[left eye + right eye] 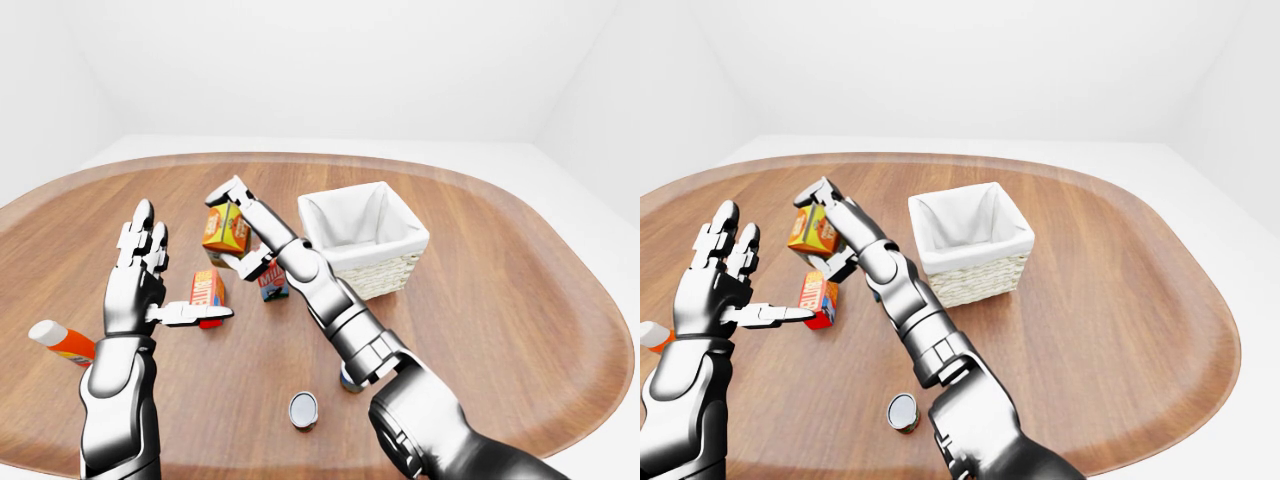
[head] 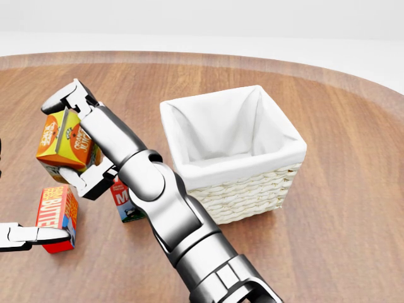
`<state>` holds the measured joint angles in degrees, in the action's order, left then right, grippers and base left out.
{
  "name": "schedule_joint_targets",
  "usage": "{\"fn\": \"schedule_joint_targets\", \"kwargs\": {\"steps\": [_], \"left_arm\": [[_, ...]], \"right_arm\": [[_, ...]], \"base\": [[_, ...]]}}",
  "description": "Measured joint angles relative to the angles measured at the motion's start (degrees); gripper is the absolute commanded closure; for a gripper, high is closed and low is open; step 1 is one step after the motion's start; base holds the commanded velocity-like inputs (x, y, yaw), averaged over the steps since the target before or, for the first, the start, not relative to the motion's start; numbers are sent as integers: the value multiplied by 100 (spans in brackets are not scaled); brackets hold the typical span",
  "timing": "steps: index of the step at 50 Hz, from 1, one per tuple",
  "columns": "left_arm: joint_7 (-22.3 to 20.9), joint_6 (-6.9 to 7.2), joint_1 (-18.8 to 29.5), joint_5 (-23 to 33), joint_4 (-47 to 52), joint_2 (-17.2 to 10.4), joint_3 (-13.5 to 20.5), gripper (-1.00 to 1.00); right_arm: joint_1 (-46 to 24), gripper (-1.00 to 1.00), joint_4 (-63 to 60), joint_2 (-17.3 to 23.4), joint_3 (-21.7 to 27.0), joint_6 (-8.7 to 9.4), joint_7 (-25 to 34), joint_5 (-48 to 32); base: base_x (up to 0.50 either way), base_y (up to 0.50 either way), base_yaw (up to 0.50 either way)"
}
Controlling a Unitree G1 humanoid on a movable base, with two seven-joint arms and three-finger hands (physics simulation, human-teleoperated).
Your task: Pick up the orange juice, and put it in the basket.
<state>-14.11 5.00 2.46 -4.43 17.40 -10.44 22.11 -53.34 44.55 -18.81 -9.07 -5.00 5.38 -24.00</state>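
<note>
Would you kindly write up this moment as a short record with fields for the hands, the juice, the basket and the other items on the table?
right hand: shut on the orange juice carton, lifted off the table
orange juice carton: held, tilted, left of the basket in the head view
left hand: open, fingers spread, holding nothing
basket: wicker with white liner, upright, looks empty
table: round, wooden
red butter box: standing on the table below the juice
milk carton: beside the right forearm
can: near the bottom edge in the left-eye view
</note>
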Motion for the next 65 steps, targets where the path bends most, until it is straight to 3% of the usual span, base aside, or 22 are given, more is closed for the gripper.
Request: {"fn": "schedule_joint_targets", "kwargs": {"steps": [30,65], "left_arm": [[-1,0,1,5,7,2,-3,-100],[-6,0,7,3,-6,-6,2,-100]], "right_arm": [[-673,100,-416,276,147,33,-2,185],[-1341,100,-874,831,361,615,40,349]], "base": [[0,0,0],[0,0,0]]}}
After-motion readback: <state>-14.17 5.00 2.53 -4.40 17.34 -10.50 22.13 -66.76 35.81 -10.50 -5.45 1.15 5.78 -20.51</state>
